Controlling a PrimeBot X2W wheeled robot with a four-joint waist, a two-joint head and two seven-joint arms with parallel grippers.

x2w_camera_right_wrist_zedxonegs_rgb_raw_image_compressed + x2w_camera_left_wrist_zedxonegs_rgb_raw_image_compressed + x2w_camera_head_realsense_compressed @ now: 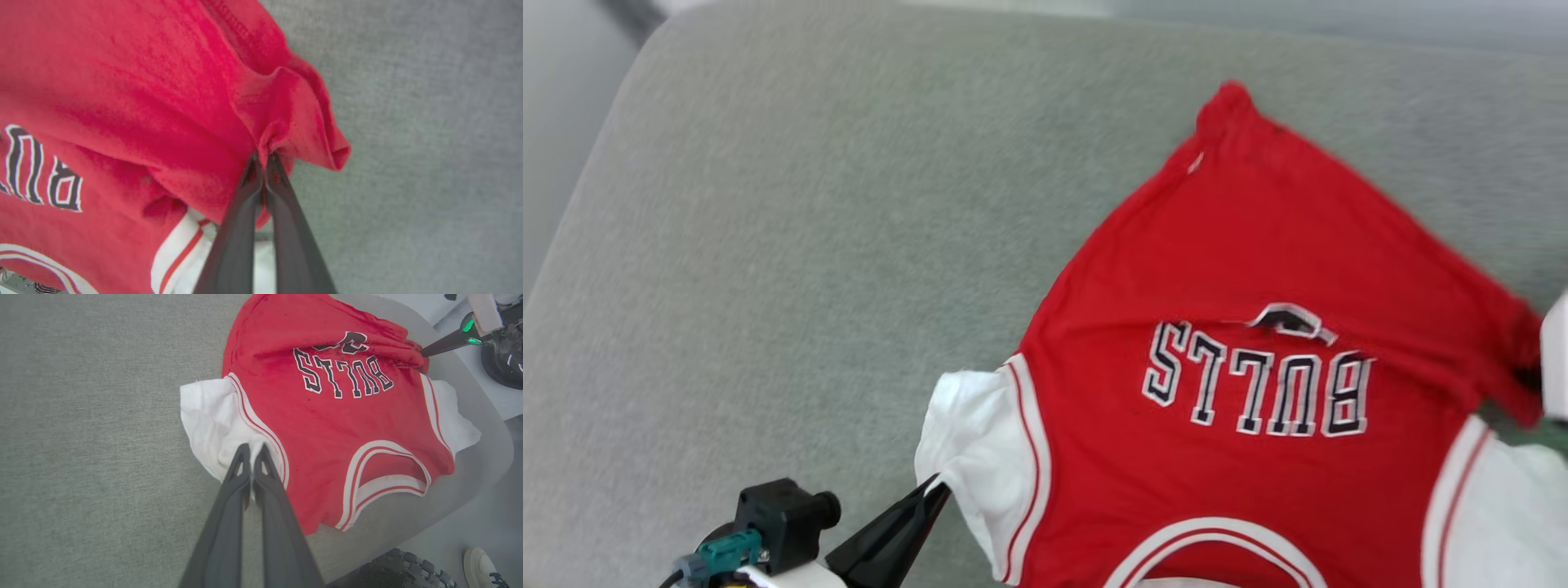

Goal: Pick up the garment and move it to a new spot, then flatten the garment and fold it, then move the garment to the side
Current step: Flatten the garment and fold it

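Observation:
The garment (pixel 1241 269) lies front up on a grey-green cushion (pixel 809 245), with the hem far from me and the collar near. Its "BULLS" lettering (pixel 1258 384) reads upside down. My left gripper (pixel 935 488) is shut at the edge of the garment's white left sleeve (pixel 968 441); in the left wrist view its fingertips (pixel 244 451) rest together on that sleeve (pixel 208 416). My right gripper (pixel 263 157) is shut on a bunched fold of red cloth (pixel 286 110) at the garment's right side. The left wrist view shows its tip (pixel 423 353) in the cloth.
The cushion's rounded edge (pixel 470 490) runs close to the garment's collar and right sleeve (pixel 453 416). Beyond it are pale floor, a dark ribbed wheel (pixel 400 567) and a person's white shoe (pixel 482 567). The left half of the cushion (pixel 81 437) is bare.

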